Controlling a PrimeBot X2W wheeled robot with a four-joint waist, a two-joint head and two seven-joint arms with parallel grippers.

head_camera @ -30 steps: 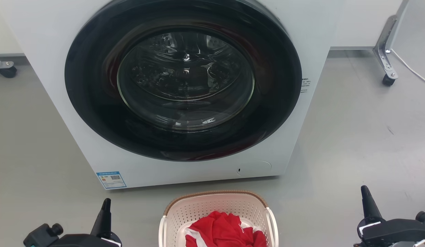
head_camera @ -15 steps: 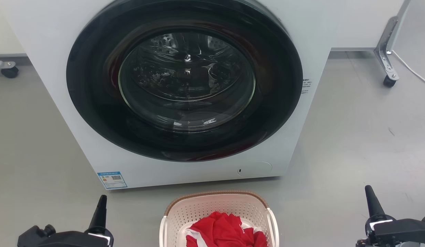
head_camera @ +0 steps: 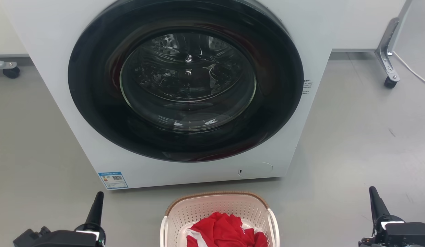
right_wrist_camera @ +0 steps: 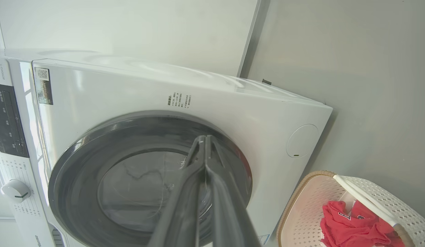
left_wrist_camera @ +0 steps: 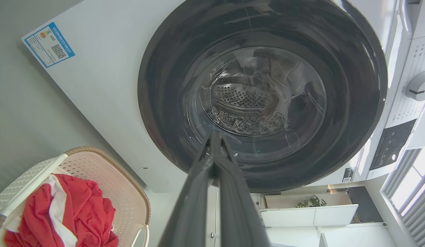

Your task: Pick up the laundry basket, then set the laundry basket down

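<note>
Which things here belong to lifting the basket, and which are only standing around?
For the job:
- cream-white perforated plastic laundry basket with brown rim
- left gripper
- right gripper

Not for the job:
- white front-loading washing machine
- red and white cloth in the basket
- grey metal leg on a castor

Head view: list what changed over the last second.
Both grippers slid outward, away from the laundry basket: the left gripper toward the view's left edge, the right gripper toward its right edge. Nothing was grasped or released; both pairs of fingers are closed and empty. The basket, the red garment in it and the washing machine stayed put.
</note>
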